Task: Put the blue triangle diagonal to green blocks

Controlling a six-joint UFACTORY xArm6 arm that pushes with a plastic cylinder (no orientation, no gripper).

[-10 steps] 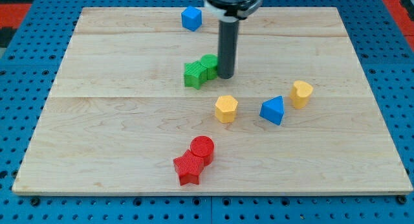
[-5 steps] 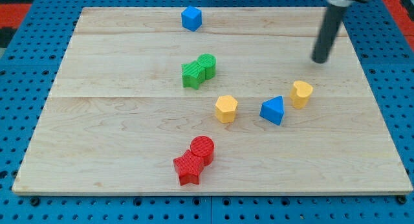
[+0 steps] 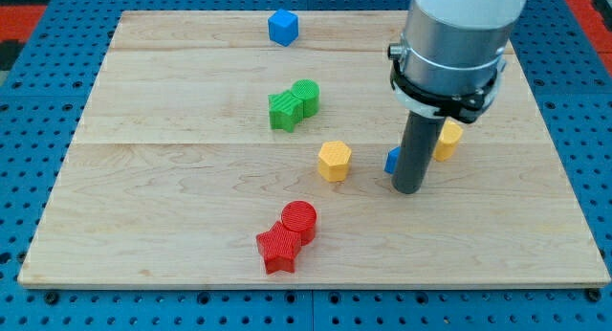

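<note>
Blue triangle (image 3: 391, 160) mostly hidden behind the rod; yellow block (image 3: 448, 139) partly covered too.

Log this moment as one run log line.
tip: down at blue triangle, mostly hiding it | green blocks: up-left, apart from triangle | yellow hexagon: left of tip | task: triangle not yet placed

From where I stand, the rod's tip (image 3: 408, 189) sits down against the blue triangle (image 3: 392, 160), hiding most of it. At its 9 o'clock a yellow hexagon (image 3: 335, 161) blocks the way; at 1 o'clock a yellow block (image 3: 448, 140) crowds close. Toward 10 o'clock the green blocks (image 3: 293, 105) stand well apart, with bare desk (image 3: 172, 159) between. At 8 o'clock the red pair (image 3: 287, 237) sits. The 6 and 4 o'clock sides lie open.
</note>
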